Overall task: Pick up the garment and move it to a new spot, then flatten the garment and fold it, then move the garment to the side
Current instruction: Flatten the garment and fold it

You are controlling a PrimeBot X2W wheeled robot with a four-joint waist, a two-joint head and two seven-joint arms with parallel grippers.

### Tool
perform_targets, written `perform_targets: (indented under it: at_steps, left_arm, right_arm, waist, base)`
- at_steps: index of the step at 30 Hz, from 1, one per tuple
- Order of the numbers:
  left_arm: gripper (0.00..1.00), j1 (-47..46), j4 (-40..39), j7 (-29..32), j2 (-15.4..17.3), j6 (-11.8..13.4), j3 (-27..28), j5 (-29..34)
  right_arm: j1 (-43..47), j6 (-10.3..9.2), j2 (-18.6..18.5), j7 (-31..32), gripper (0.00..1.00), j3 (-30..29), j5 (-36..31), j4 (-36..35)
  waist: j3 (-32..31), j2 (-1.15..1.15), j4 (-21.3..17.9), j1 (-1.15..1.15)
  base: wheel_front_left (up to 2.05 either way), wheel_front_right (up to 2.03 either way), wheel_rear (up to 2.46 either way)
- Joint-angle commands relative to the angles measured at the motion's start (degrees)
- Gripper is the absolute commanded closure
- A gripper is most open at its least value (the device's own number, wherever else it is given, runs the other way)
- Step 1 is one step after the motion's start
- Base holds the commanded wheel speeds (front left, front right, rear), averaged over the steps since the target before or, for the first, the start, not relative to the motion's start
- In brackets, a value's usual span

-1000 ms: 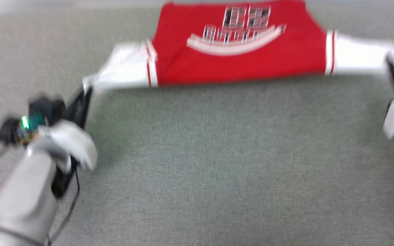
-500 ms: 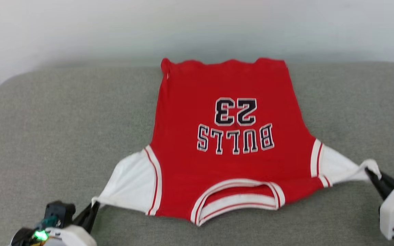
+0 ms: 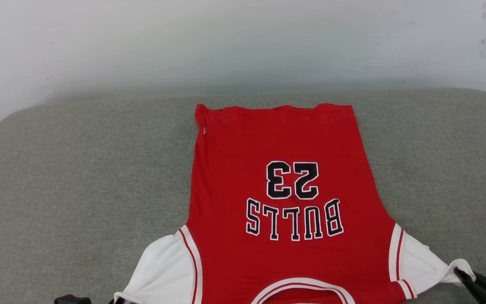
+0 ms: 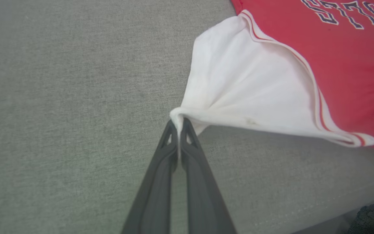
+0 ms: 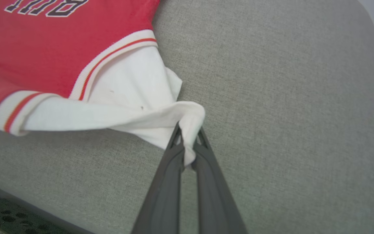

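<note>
The red jersey garment with white sleeves lies spread on the grey fabric cushion, the left gripper and right gripper each pinching a sleeve tip, so flattening seems in hand and next comes an even, taut lay-down before release.

garment on cushion, wall behind, left tool at its left, right tool at its right
</note>
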Motion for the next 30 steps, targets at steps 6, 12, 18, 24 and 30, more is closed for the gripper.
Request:
perform_targets:
  at_steps: [6,12,18,24,30]
  left_arm:
    - [1.0,0.6,-3.7,0.7,0.0,-0.5,-0.4,-0.9]
    - [1.0,1.6,-9.0,1.5,0.3,-0.3,-1.0,-1.2]
    - [1.0,0.7,-17.4,4.2,2.0,0.5,-2.0,0.3]
    - [1.0,-2.4,-25.8,7.9,2.5,0.8,-3.6,2.3]
    - [1.0,-6.6,-31.8,11.2,1.8,0.0,-6.2,4.7]
  right_arm:
    - [0.1,-0.09,0.2,3.0,0.0,-1.1,3.3,-1.8]
    - [-3.8,-0.06,-0.6,8.9,0.0,-4.5,8.8,-6.5]
    - [-13.0,-0.06,-0.2,21.7,0.0,-9.5,10.6,-10.8]
    - [-25.0,-0.06,2.5,35.8,0.0,-15.2,8.8,-11.0]
    - [-37.4,-0.06,4.4,48.2,0.0,-19.8,3.0,-7.0]
  waist:
    - [0.3,0.0,0.1,0.01]
    - [2.6,0.0,0.9,0.01]
    - [8.5,0.0,3.4,0.01]
    - [16.4,0.0,8.4,0.01]
    - [24.1,0.0,13.7,0.01]
  base:
    - [0.0,0.0,0.0]
    - [0.0,0.0,0.0]
    - [0.0,0.0,0.0]
    - [0.0,0.0,0.0]
    - [0.0,0.0,0.0]
